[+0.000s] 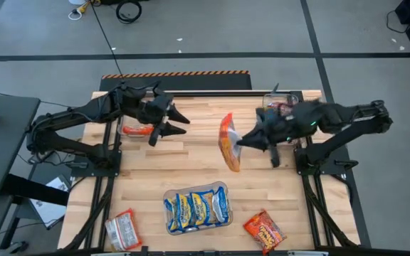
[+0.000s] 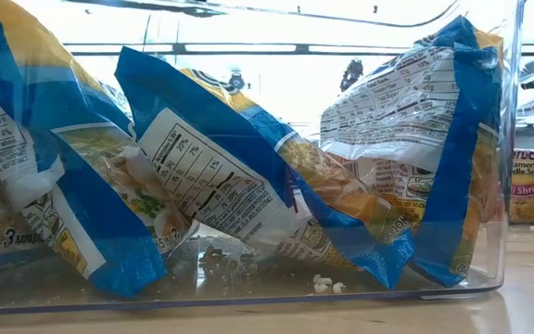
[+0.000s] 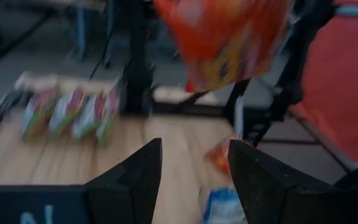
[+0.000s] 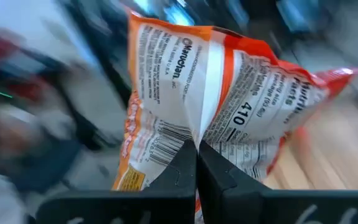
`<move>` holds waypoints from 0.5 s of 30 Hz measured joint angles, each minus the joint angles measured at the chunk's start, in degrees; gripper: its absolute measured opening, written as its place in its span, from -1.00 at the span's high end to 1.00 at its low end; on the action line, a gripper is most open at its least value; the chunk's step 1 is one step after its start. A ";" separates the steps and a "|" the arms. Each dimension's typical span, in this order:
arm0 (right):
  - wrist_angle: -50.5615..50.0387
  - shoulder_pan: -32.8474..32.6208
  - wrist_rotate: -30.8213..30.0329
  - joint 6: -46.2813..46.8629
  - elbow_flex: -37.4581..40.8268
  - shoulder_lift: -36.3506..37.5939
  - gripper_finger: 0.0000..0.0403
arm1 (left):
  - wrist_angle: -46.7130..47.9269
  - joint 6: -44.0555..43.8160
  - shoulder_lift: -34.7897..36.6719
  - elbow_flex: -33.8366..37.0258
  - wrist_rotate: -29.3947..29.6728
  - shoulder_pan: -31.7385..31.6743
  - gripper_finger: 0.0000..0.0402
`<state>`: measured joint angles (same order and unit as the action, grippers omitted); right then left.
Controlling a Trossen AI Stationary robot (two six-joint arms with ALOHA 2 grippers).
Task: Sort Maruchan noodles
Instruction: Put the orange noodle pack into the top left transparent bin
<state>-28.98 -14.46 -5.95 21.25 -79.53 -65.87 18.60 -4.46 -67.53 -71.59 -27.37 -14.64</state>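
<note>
We have the orange packet (image 4: 210, 106) pinched by the middle of its back in the right hand (image 4: 196, 155), lifted mid-tabletop. It looks light, crinkly and slippery, with brittle contents, so we grip the seam. Left hand (image 3: 194, 168) is open and empty, just left of centre.

High view: even, soft overhead light, faint shadows under arms, right arm slightly motion-smeared. Low view: strong backlight, upper frame blown out white, glare on clear bin (image 2: 513, 139) wall. Left wrist view: dim, heavy blur throughout. Right wrist view: orange packet (image 4: 222, 106) print sharp, background smeared, left side worst.
</note>
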 joint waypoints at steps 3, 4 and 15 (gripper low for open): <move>13.96 1.71 9.93 -6.32 0.00 0.48 0.98 | -5.93 -1.26 -0.13 0.00 -1.64 1.66 0.02; 17.23 2.29 13.17 -7.46 0.00 0.44 0.98 | -8.76 -1.96 -0.60 0.00 -2.62 2.14 -0.01; 32.82 8.60 31.43 -4.44 0.02 -7.80 0.99 | -39.34 -8.48 -9.76 0.00 -10.23 7.68 -0.39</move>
<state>3.84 -5.86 25.47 16.81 -79.50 -73.67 -20.74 -12.94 -77.29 -71.59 -37.60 -6.96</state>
